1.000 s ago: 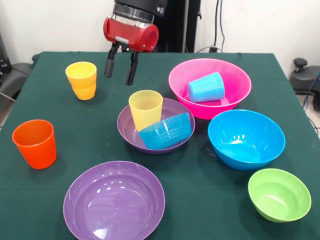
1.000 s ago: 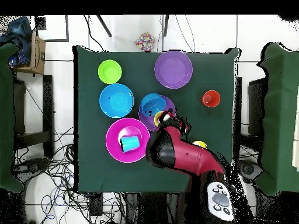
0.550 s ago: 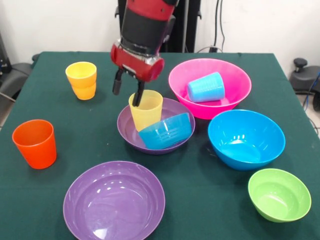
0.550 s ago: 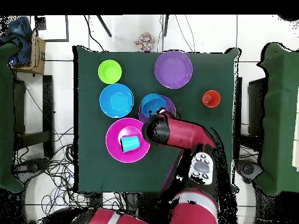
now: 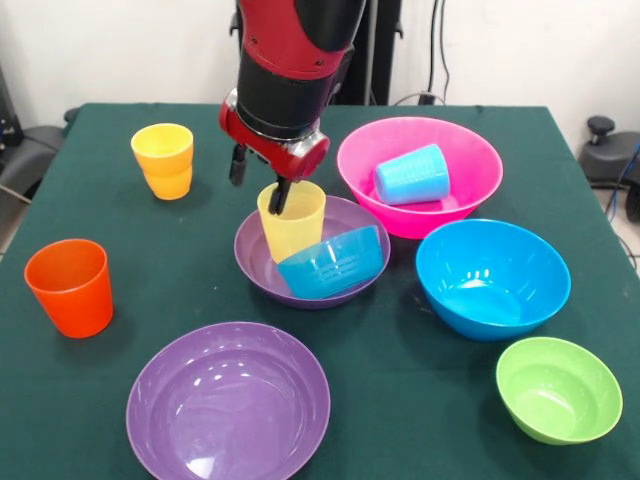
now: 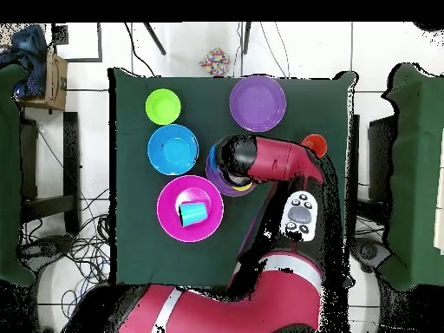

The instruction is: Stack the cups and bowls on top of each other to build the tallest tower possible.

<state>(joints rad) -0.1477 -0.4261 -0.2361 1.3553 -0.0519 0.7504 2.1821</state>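
A table with a dark green cloth (image 5: pixel 120 400) stands on white floor tiles (image 6: pixel 286 48). A small multicoloured object (image 6: pixel 215 62) lies on the floor beyond one table edge. Cables (image 6: pixel 69 251) trail beside another edge.

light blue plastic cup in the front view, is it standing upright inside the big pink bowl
No, the light blue plastic cup lies tipped on its side inside the big pink plastic bowl.

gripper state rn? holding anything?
Gripper: open, holding nothing; one finger outside and one inside the rim of the pale yellow cup that stands in the purple bowl.
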